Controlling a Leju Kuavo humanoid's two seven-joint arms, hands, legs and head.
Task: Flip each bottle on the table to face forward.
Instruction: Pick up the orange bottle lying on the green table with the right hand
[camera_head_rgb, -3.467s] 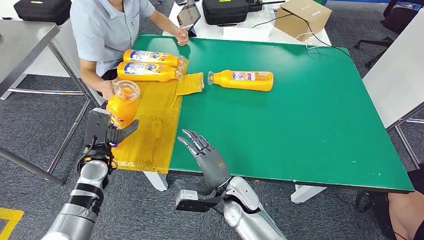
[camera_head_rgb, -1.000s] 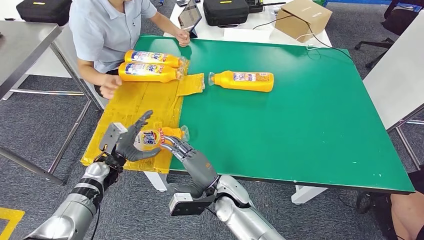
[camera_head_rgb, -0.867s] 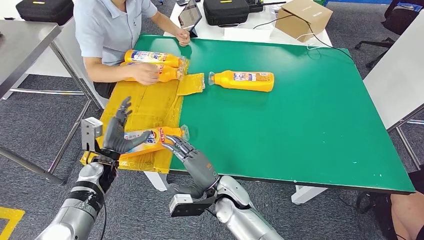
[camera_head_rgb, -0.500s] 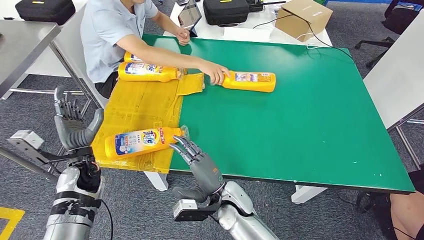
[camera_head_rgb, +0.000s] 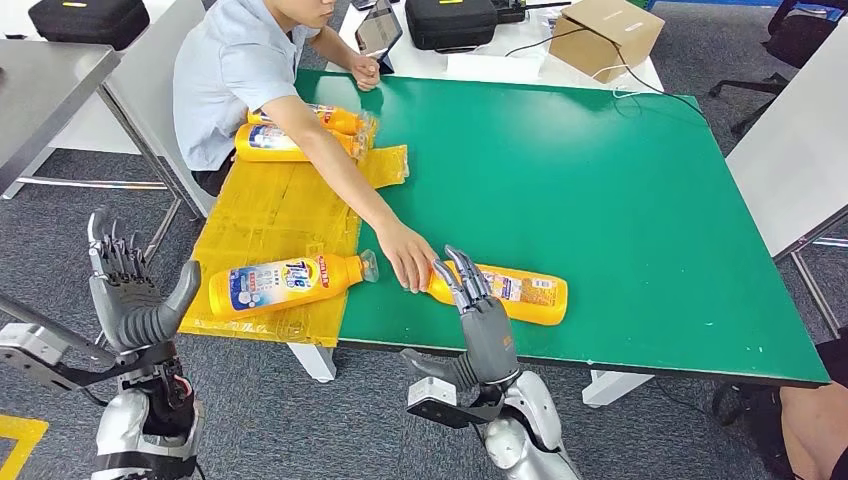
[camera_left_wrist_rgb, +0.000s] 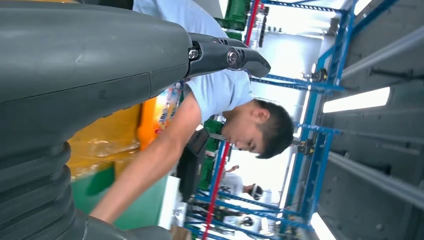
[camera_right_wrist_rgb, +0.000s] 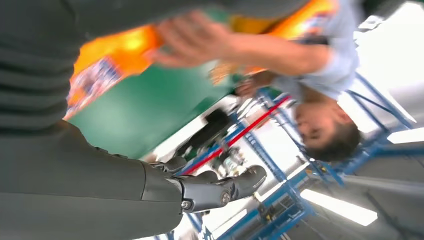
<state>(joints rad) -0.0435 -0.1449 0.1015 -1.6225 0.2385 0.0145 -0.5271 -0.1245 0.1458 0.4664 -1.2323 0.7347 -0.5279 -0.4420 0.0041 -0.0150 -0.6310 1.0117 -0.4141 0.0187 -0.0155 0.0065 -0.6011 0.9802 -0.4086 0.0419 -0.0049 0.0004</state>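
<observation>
Four orange bottles lie on the green counter (camera_head_rgb: 640, 200). Two far bottles (camera_head_rgb: 300, 135) sit side by side on the yellow sheet (camera_head_rgb: 270, 210), partly hidden by a person's arm (camera_head_rgb: 330, 170). The label-up bottle (camera_head_rgb: 285, 283) rests on that sheet's near end. The near bottle (camera_head_rgb: 520, 292) lies on the green, the person's hand (camera_head_rgb: 405, 262) at its cap end; its label looks like the back one. The right hand (camera_head_rgb: 478, 310), fingers apart, holds nothing just beside it. The left hand (camera_head_rgb: 125, 290) is raised off the counter, spread wide.

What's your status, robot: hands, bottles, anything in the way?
Left hand open, off the table. Right hand open beside near bottle. Person's hand on that bottle's cap end, in the way.
</observation>
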